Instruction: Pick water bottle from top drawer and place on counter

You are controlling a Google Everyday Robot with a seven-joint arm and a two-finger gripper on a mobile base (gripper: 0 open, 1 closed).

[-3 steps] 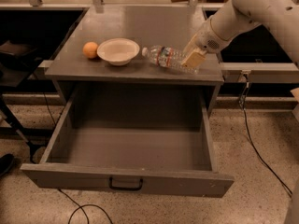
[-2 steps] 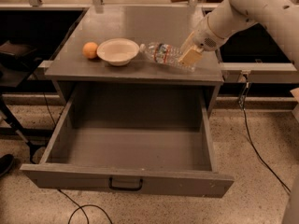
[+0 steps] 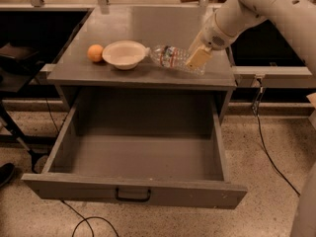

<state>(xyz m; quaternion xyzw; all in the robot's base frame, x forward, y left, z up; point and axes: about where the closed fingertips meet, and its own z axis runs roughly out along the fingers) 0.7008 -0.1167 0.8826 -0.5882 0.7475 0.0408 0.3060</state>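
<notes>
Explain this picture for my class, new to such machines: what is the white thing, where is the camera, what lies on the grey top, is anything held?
The white arm is a robot's, reaching in from the upper right; the tan part at its tip is the gripper. One camera looks down at the cabinet's front. On the counter lie an orange, a white bowl and a water bottle on its side. The gripper sits at the bottle's right end; whether it grips cannot be told. The top drawer stands open, empty.
</notes>
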